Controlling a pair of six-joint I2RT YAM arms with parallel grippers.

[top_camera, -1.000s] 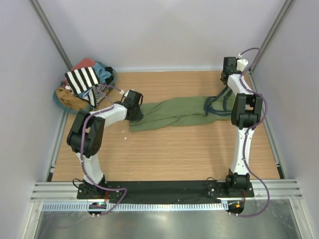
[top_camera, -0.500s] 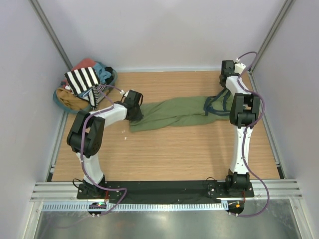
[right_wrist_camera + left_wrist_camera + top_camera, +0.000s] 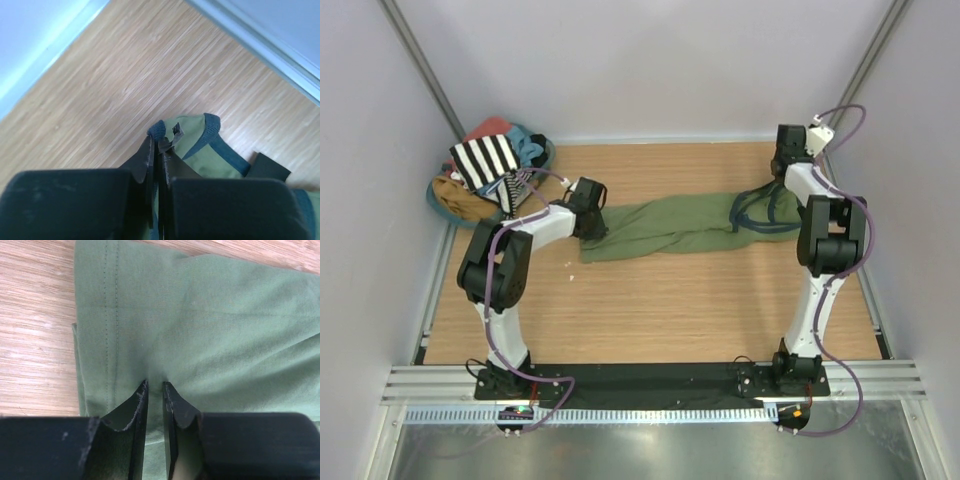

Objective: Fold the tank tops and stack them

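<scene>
The right claw pinches the olive green cloth tank top [image 3: 665, 228], which lies stretched across the wooden bench [image 3: 650, 300]. The left claw [image 3: 155, 386] is nearly shut over its hem end, the right claw [image 3: 157, 142] clamped tight on a dark-trimmed strap [image 3: 200, 135].

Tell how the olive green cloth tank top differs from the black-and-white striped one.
The olive green tank top lies stretched across the wooden table; the striped tank top is bunched on a clothes pile. The right gripper pinches the green one, not the striped one. Both are soft cloth.
</scene>
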